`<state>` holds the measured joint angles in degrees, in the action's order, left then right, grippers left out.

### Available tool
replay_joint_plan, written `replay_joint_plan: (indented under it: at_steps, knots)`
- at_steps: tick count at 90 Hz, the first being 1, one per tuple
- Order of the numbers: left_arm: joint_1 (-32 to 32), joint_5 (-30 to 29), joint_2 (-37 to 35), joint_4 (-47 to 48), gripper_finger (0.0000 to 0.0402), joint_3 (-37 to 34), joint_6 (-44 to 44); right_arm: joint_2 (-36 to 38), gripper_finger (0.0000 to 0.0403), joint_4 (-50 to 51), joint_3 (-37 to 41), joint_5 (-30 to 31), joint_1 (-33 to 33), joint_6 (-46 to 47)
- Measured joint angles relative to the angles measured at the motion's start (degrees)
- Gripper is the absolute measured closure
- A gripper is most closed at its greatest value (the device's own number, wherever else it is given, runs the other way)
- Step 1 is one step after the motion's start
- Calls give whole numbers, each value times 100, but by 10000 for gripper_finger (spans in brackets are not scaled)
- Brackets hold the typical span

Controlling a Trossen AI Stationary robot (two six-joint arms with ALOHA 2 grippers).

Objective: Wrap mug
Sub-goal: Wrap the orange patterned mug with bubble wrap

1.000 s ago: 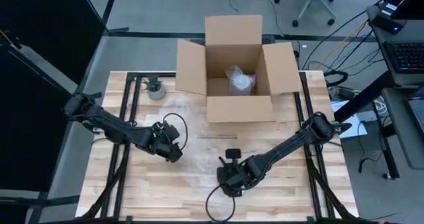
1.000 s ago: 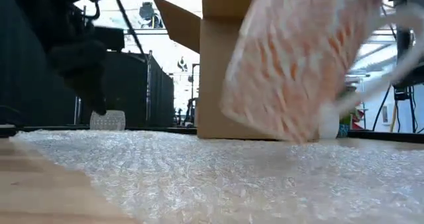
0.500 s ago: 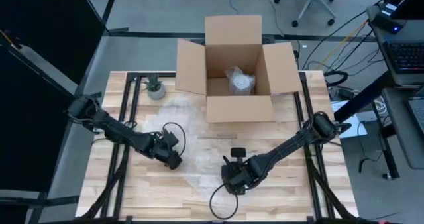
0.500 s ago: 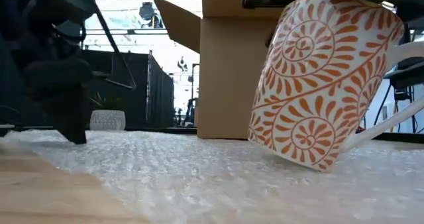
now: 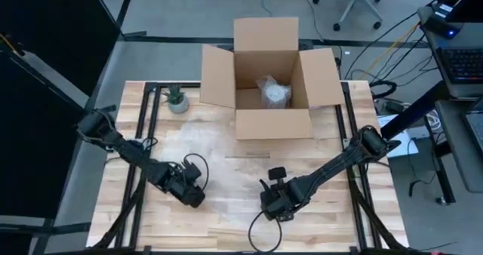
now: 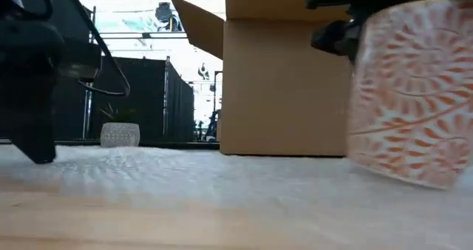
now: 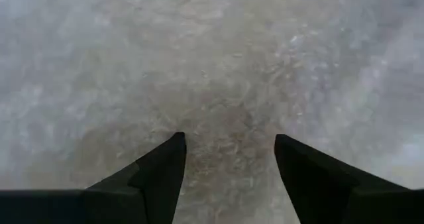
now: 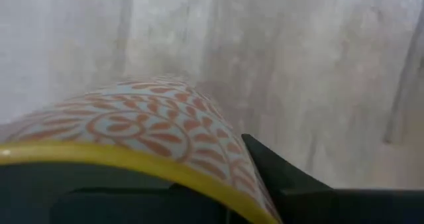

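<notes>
Scene: a wooden table (image 5: 362,217) with an open cardboard box (image 5: 264,78) at the far edge and a small potted plant (image 5: 176,98) near the far left corner.
Wrap: a clear sheet of bubble wrap (image 5: 219,153) lies flat over the middle of the table, reaching toward the near edge.
Mug: the white mug (image 6: 414,91) with orange leaf swirls sits low over the wrap's near right part, tilted a little; whether its base touches the sheet I cannot tell.
Right gripper: the right gripper (image 5: 275,204) pinches the mug at its yellow-lined rim, one dark finger (image 8: 281,177) showing outside the wall.
Left gripper: the left gripper (image 5: 190,195) is down at the wrap's near left part, fingers spread, with nothing but bubbled plastic between them.
Step in hand: by my judgement, setting the mug on the sheet while the left arm readies to take an edge.
Next move: it likely calls for letting the mug settle, then closing the left fingers on the wrap and folding it over the mug.
In the box: a pale wrapped bundle (image 5: 273,91) rests inside.
</notes>
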<state>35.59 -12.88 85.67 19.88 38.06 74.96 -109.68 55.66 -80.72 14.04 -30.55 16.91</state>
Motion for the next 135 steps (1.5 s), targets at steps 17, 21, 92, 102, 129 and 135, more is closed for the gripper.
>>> replay_joint_plan:
  at_steps: [17, 21, 92, 102, 129, 135]
  knots:
    - [12, -39, -2, -327, 180, 45, -24, 127, 392, 759, -1, 36, 0, -313]
    - [28, -39, -2, -321, 180, 87, -26, 203, 392, 795, -1, 40, 14, -335]
    - [-507, -1249, -17, 2843, 180, 1206, -1329, -383, 392, -2739, -232, 91, 1552, 342]
    - [-522, -1255, -17, 2719, 180, 1087, -1242, -517, 392, -2763, -232, 90, 1670, 414]
    - [-516, -1256, -17, 2330, 180, 1086, -1244, -735, 371, -3127, -241, 71, 1746, 526]
    - [-520, -1255, -17, 2273, 180, 1086, -1244, -799, 363, -3176, -249, 77, 1744, 607]
